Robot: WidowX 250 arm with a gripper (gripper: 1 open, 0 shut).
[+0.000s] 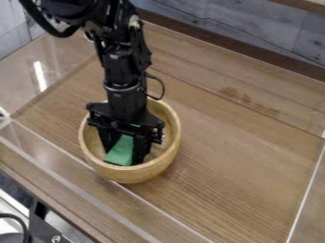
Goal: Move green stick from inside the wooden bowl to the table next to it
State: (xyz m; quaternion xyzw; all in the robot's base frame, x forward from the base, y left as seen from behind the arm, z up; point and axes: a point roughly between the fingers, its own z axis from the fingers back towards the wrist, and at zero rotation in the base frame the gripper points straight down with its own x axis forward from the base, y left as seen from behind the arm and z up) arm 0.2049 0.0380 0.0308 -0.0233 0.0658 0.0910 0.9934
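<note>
The green stick (121, 150) is lying inside the wooden bowl (132, 172), toward the side of the bowl nearest the camera, and part of it is hiding behind the claw. I am counting one green stick, one wooden bowl and one black robot arm (117, 59). My arm is coming down from the top of the view, and its single claw (124, 140) is reaching inside the bowl's rim, over the stick. The dark fingers are overlapping the green from where I am watching, so I cannot tell whether the claw is gripping the stick, merely touching it or standing released around it. One bowl is resting on the wood-grain table (235, 142), left of centre in the view, with its thick tan rim showing around the claw. One dark cable (158, 87) is looping out beside the arm, on the right side of the arm. At the lower left, black equipment (38, 228) is sitting past the table's near edge.
</note>
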